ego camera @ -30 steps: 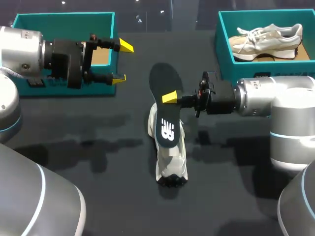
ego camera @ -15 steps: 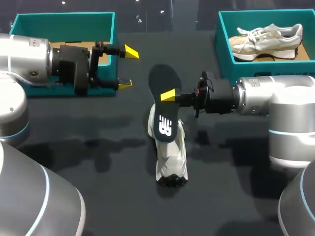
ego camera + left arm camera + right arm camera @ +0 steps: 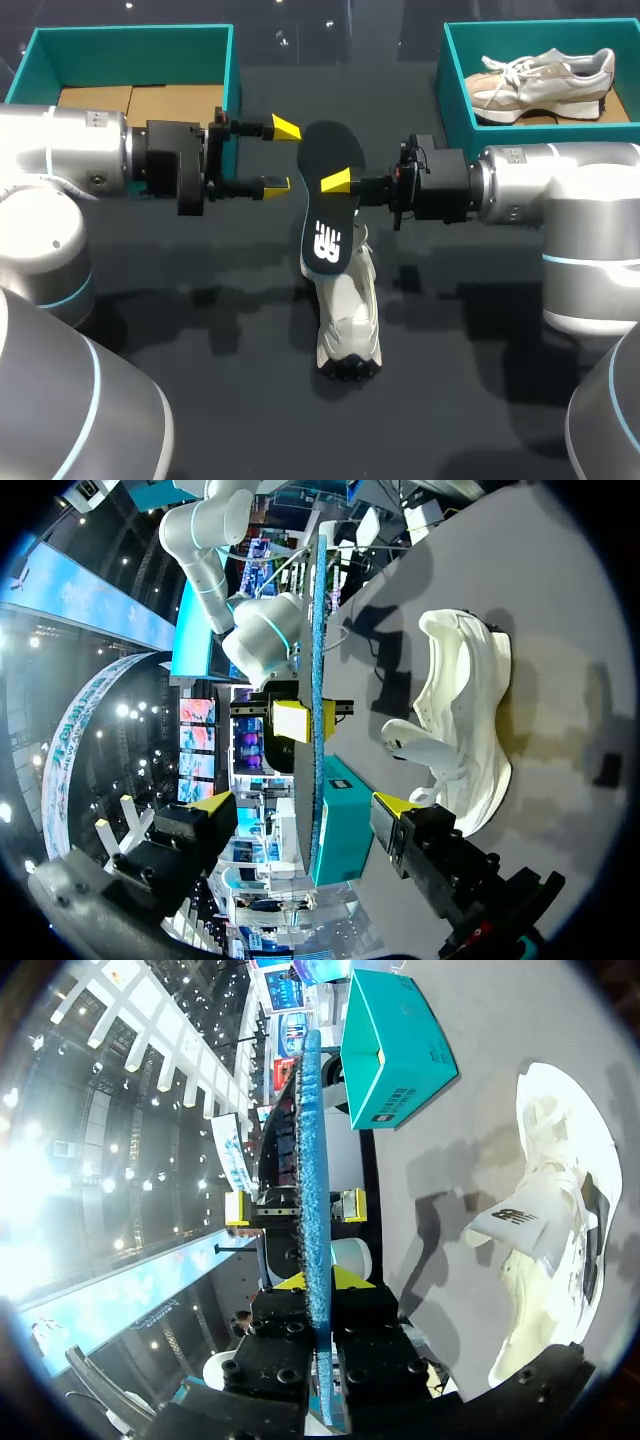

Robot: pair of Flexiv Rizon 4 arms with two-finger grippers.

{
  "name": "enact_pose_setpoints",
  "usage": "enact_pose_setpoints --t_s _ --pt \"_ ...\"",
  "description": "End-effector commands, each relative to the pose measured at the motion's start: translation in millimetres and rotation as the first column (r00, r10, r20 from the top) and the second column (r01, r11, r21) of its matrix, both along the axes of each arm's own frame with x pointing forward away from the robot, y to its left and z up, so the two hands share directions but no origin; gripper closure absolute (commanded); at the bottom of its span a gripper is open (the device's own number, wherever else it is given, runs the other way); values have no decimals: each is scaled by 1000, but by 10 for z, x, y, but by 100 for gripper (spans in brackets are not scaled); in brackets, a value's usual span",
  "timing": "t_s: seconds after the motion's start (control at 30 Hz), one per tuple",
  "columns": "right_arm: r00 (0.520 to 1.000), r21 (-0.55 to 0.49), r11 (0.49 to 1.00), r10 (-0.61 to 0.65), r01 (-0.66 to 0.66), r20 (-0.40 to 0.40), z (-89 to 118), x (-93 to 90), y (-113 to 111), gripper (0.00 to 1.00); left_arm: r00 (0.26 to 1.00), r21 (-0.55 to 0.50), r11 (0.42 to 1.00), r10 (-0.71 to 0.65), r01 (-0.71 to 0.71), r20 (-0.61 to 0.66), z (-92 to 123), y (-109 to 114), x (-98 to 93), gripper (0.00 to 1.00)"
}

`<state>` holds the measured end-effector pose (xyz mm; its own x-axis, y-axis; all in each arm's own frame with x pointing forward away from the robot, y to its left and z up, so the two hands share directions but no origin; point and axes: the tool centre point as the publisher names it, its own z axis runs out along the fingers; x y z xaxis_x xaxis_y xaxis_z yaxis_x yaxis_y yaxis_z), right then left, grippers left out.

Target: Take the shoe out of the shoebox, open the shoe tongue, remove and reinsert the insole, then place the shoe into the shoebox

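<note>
Over the middle of the tabletop (image 3: 240,420), grips the dark insole (image 3: 325,205) in the right gripper (image 3: 335,182), with the fingers closed on it from both faces. Confirms this in the right wrist view, where the insole runs edge-on between the yellow tips. Holds the insole about level, logo end well above the white shoe (image 3: 347,310). Establishes from these views that the logo end does not touch the shoe.

Presents the left gripper (image 3: 282,156) open, jaws wide apart, just beside the insole's upper part and opposite the right gripper. Shows no contact there.

Locates the shoe on the tabletop between both arms, sole down, tongue folded outward.

Locates a second shoe (image 3: 540,85) on its side inside the teal right shoebox (image 3: 448,70) at the far right corner. Locates the matching left shoebox (image 3: 130,38) at the far left, with cardboard (image 3: 140,98) visible inside.
</note>
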<state>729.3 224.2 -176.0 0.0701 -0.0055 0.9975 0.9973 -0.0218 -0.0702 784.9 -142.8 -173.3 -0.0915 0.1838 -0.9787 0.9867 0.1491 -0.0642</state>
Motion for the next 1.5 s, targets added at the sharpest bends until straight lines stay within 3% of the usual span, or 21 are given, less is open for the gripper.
enact_pose_setpoints --t_s 0.03,0.13,0.23,0.4,0.6,1.33,1.47,1.5 --pt "1000 23 1000 1 -1 3 -59 32 59 100 1000 -17 1000 1 -1 0 -46 -116 29 28" --pt "1000 25 1000 4 -4 7 -51 48 78 100 1000 -29 1000 -2 2 -8 -57 -163 15 47" --pt "1000 23 1000 2 -2 14 -46 66 92 100 1000 -36 999 -3 3 -12 -61 -196 -5 44" --pt "1000 30 1000 4 -5 21 -51 98 117 100 1000 -49 999 -6 4 -22 -86 -241 -32 55" --pt "1000 32 999 13 -13 25 -39 108 141 100 1000 -52 999 -7 6 -23 -117 -295 -33 56" --pt "997 33 997 71 -71 12 -21 118 228 100 1000 -65 998 2 -1 17 -175 -356 16 74" --pt "998 36 997 70 -70 11 -30 115 232 100 1000 -65 998 0 1 21 -173 -363 9 89" --pt "997 36 997 70 -71 11 -30 115 233 100 1000 -66 998 0 1 21 -172 -364 8 100"
